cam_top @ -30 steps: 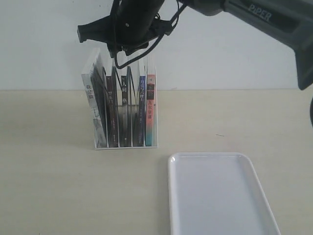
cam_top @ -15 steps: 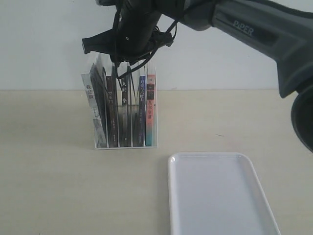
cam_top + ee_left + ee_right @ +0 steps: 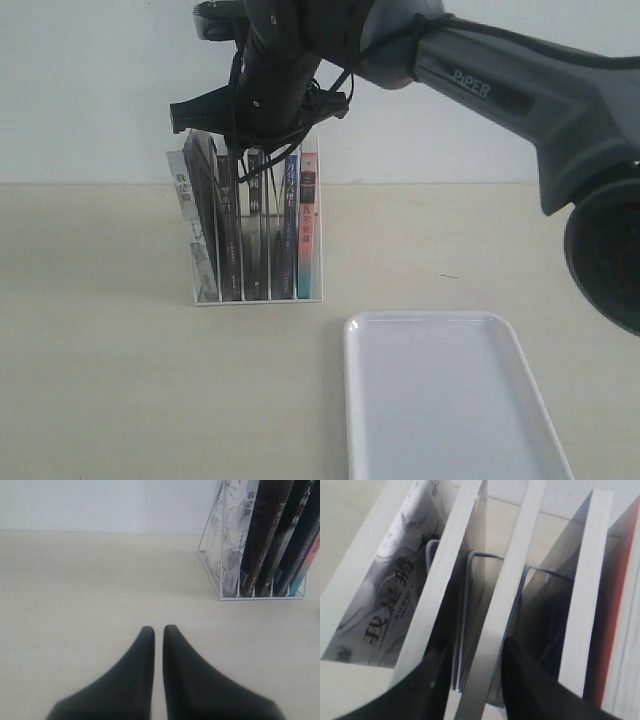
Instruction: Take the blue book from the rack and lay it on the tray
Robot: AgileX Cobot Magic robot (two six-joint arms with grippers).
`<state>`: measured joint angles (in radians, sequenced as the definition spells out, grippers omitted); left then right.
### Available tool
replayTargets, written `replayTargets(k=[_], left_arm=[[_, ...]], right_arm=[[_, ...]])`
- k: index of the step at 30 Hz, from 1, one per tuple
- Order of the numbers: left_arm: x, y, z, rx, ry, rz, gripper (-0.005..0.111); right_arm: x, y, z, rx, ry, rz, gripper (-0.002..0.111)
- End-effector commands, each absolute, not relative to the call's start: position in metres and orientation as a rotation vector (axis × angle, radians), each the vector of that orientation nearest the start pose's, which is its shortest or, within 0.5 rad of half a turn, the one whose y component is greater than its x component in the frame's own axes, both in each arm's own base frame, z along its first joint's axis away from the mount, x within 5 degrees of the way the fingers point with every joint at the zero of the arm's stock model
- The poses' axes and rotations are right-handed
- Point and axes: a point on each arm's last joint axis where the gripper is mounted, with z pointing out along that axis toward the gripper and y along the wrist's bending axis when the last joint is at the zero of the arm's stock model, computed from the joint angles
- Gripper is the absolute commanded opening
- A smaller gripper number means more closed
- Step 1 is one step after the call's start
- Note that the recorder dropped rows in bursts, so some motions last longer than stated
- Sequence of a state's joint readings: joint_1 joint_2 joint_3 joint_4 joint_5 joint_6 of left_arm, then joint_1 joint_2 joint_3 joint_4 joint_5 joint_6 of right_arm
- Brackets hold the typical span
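While the blue book (image 3: 285, 225) is still standing upright in the rack (image 3: 258, 299), between a black-spined book (image 3: 255, 225) and the pink-and-teal-spined book (image 3: 308, 230), you are bringing the right gripper (image 3: 479, 647) down among the book tops. Over the last second it has been dropping from just above the wire dividers to their level, and nothing in the rack has been shifting.

Its jaws are standing apart and are not gripping anything. In the right wrist view they are straddling a single white page edge, and the book with the bluish face is sitting one place further over, outside the fingers. By my reading, you are lining up on the black-spined neighbour rather than the blue one. I would be moving one slot toward the pink-and-teal spine before closing.

The left gripper (image 3: 157, 628) is hovering low over the table (image 3: 120, 400), well apart from the rack, with its jaws together on nothing.

The tray (image 3: 420, 316) is lying near the rack without touching it, and nothing is resting in it. The tabletop is showing pale and matt, and a plain white wall (image 3: 100, 80) is running behind.
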<state>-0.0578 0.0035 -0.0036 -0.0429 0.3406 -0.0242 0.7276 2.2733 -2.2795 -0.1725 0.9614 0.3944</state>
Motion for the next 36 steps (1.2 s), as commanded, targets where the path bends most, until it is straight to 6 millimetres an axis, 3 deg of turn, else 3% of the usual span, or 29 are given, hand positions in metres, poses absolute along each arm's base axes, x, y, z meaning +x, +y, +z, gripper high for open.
replayTargets(k=[1,5,12,23,36], left_arm=[[0.054,-0.004,0.183,-0.006,1.821,-0.1,0.006],[0.054,-0.004,0.183,-0.006,1.821,-0.1,0.006],[0.054,-0.004,0.183,-0.006,1.821,-0.1,0.006],[0.054,-0.004,0.183,-0.006,1.821,-0.1,0.006],[0.054,-0.004,0.183,-0.006,1.821,-0.1,0.006]], right_arm=[[0.394,0.335,0.294,-0.443,2.398,0.303,0.026],[0.393,0.335,0.294,-0.444,2.407,0.296,0.0],[0.393,0.335,0.297,-0.427,2.403,0.313,0.0],[0.381,0.325,0.342,-0.393,2.304,0.355,0.0],[0.355,0.319,0.391,-0.388,2.187,0.35,0.0]])
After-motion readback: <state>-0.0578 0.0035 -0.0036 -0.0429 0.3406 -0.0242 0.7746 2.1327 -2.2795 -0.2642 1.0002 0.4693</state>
